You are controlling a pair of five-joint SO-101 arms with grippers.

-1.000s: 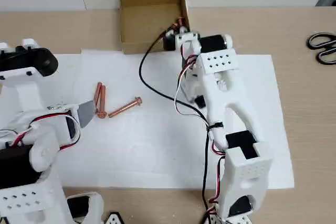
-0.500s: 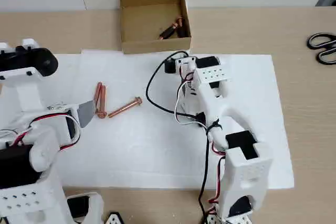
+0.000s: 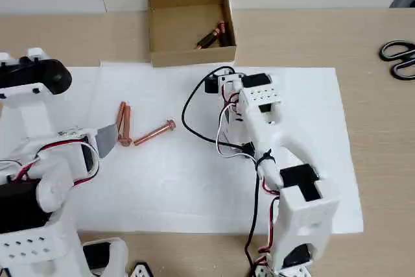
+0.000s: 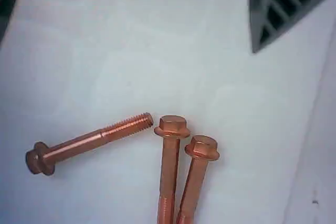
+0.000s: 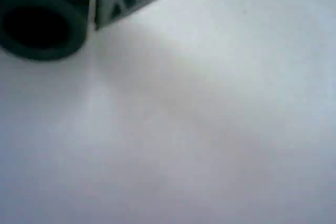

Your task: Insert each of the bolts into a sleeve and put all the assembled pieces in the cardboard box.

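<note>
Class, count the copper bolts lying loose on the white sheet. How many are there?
3. A pair lies side by side on the left part of the sheet; the third bolt lies angled just right of them. The right arm might hide more.

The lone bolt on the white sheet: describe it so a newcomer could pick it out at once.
Find the white sheet in front of the cardboard box. On its left half a pair of copper bolts lies side by side. The lone bolt lies slanted beside them, its threaded tip near their heads.
</note>
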